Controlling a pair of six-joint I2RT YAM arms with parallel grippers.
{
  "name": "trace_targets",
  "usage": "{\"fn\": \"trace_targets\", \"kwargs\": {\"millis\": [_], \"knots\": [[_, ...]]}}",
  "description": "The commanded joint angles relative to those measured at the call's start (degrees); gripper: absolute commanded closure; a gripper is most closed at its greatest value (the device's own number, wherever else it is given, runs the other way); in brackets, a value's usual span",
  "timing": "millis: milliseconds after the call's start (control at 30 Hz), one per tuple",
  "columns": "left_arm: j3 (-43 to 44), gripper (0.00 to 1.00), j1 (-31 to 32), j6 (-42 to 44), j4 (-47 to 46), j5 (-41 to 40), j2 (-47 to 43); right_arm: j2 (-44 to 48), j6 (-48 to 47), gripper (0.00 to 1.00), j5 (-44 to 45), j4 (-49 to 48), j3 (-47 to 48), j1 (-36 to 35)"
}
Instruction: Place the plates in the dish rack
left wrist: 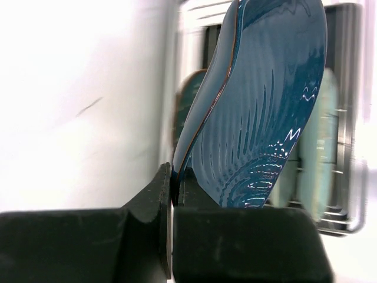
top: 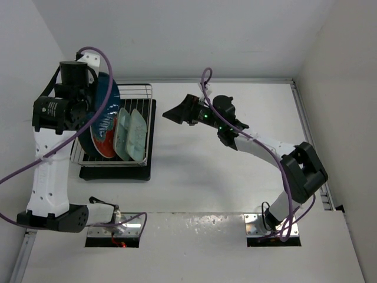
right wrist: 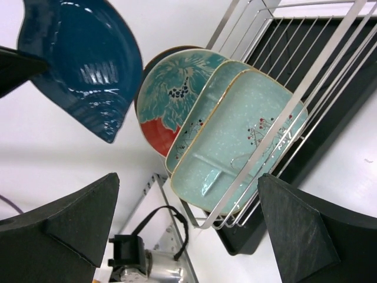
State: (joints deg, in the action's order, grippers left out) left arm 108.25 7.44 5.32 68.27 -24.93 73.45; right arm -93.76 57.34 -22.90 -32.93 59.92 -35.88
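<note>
My left gripper point(top: 93, 94) point(left wrist: 171, 184) is shut on the rim of the small dark-blue leaf plate point(top: 109, 97) point(left wrist: 265, 106) and holds it on edge above the left end of the dish rack point(top: 141, 88) point(right wrist: 306, 88). It shows too in the right wrist view point(right wrist: 82, 65). The red patterned plate point(top: 101, 141) point(right wrist: 171, 100) and two pale mint plates point(top: 132, 132) point(right wrist: 247, 135) stand upright in the rack. Only a dark rim shows behind the red plate. My right gripper point(top: 177, 112) point(right wrist: 188, 230) is open and empty, right of the rack and facing it.
The rack sits on a black drip tray point(top: 118, 174) at the back left of the table. The left arm's base point(top: 59, 218) stands just in front of the tray. White walls close in the back and right sides.
</note>
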Motion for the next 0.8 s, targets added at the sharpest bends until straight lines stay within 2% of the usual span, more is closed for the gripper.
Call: {"fn": "trace_targets", "kwargs": {"millis": [0, 167, 400, 767], "knots": [[0.05, 1.0, -1.46, 1.7, -5.08, -7.14, -3.75, -0.63, -4.51, 0.0, -0.75, 4.0, 4.68, 0.28], [-1.55, 1.0, -2.6, 2.24, -5.69, -9.34, -5.07, -2.65, -8.81, 0.0, -0.66, 12.07, 8.63, 2.21], [-0.32, 1.0, -3.66, 3.99, -5.69, -11.46, -4.54, -7.05, -11.46, 0.0, 0.13, 18.07, 14.87, 6.08], [-0.32, 1.0, -6.56, 3.99, -3.41, -5.05, -4.02, -17.86, -12.78, 0.0, -0.57, 18.6, 25.59, 10.65]]}}
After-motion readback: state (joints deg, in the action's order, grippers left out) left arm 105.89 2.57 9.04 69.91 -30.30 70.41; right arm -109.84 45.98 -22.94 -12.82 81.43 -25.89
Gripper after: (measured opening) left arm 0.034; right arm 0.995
